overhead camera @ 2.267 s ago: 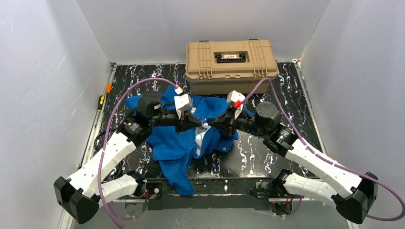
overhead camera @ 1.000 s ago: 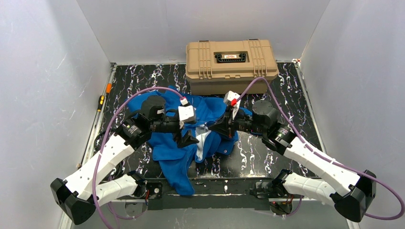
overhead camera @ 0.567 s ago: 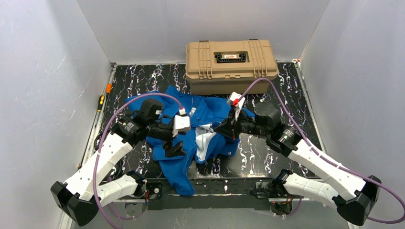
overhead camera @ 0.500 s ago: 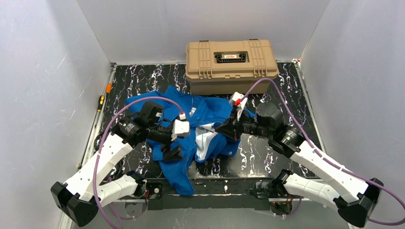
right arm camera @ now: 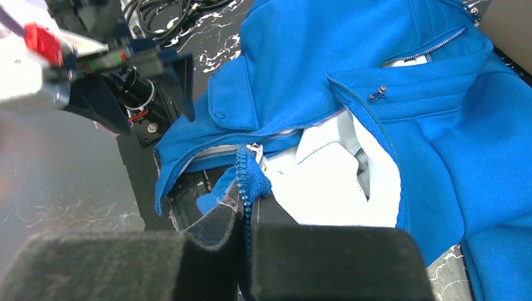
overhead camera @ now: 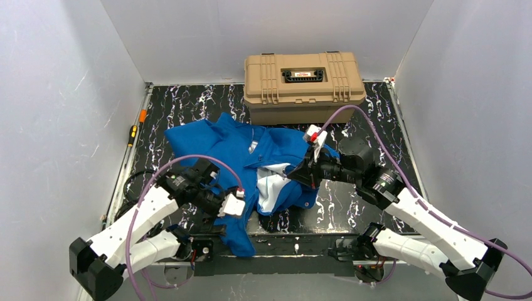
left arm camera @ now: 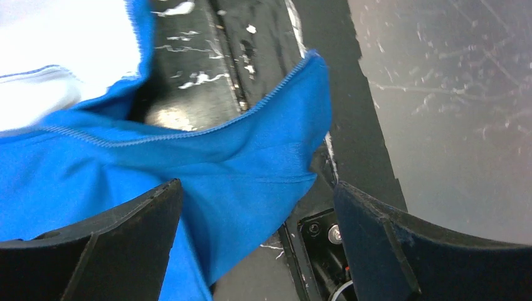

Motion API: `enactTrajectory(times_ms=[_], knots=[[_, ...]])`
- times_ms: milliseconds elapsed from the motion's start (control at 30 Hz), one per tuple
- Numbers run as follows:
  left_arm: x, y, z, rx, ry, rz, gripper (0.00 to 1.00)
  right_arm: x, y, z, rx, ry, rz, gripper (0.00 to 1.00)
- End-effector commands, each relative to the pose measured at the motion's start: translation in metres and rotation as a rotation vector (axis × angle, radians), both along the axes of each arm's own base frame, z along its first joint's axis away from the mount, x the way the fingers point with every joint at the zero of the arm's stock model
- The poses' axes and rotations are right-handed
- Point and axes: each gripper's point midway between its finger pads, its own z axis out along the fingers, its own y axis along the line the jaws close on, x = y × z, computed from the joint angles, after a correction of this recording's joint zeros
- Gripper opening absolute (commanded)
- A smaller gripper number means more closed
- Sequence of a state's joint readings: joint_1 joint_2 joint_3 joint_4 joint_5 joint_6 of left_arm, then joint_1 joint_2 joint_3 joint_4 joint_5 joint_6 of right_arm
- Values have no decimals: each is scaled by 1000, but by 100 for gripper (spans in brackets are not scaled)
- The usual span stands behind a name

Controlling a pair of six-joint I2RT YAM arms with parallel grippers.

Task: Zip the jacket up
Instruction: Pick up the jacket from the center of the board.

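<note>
Now my left gripper has let go of the middle of the jacket and drawn back to the hem, the part lying farthest from the tan case. Its jaws stand wide apart over that loose blue corner and grip nothing. The left arm is folded low, elbow tucked in, wrist angled down at the cloth. Closer to the case, my right gripper has stayed pinched shut on the zipper edge, a short toothed stretch of which stands up out of the pinch. What looks like the metal slider sits just past my fingertips. The right arm reaches out long from its base, with the wrist turned so the gripper points across the jacket towards the left arm. The jacket lies crumpled on the table just in front of the case, its far edge almost against the case front. Its front still gapes, showing the pale lining. I judge the zip is barely started, if at all: one side is secured, and my freed left gripper must find the matching bottom end at the hem before anything can run
</note>
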State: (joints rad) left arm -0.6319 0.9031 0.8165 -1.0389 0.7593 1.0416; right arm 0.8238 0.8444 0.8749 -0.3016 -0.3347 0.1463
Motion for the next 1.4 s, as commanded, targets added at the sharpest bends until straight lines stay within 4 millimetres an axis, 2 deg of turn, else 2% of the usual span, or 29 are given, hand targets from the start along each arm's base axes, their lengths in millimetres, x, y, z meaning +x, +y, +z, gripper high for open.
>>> enactTrajectory(times_ms=[0,200,300,400,533,567,633,733,800,867,967,1033,1067,1133,1200,1233,1267,1367], knots=[[-11,-5,-27,1,-36,-172,88,7,4,0,-4,-21,4,1],[-24,-9,-60,73,37,-279,84,9,4,-3,3,-18,-12,1],[-23,-16,-81,97,19,-289,83,8,2,-6,18,-6,-30,1],[-15,-23,-98,144,-46,-300,76,6,0,-9,34,0,-41,1],[12,-39,-104,143,-150,-210,52,5,-6,-17,5,1,-51,1],[17,-40,-103,152,-167,-188,40,5,-7,-18,-5,-2,-51,1],[30,-38,-101,179,-222,-157,20,5,-8,-20,-22,-8,-47,1],[51,-26,-96,236,-336,-125,2,7,-9,-22,-41,-18,-43,1],[72,-17,-85,236,-438,-108,0,8,-8,-24,-50,-22,-40,1],[106,-10,-68,217,-586,-75,0,10,-7,-26,-59,-28,-39,1],[164,-3,-27,167,-814,-1,0,16,-6,-32,-78,-35,-55,1],[198,-3,12,109,-912,115,0,21,-5,-38,-95,-37,-65,1],[206,-3,25,85,-914,165,0,24,-5,-40,-102,-40,-72,1],[203,-7,36,28,-884,218,0,27,-4,-44,-115,-46,-77,1],[186,-14,32,-54,-884,177,0,32,-4,-47,-129,-53,-93,1],[187,-20,36,-112,-935,190,0,35,-5,-49,-135,-56,-107,1],[189,-19,31,-122,-949,231,0,38,-5,-50,-136,-60,-118,1],[236,-19,93,-208,-1088,475,0,40,-5,-48,-132,-67,-128,1]])
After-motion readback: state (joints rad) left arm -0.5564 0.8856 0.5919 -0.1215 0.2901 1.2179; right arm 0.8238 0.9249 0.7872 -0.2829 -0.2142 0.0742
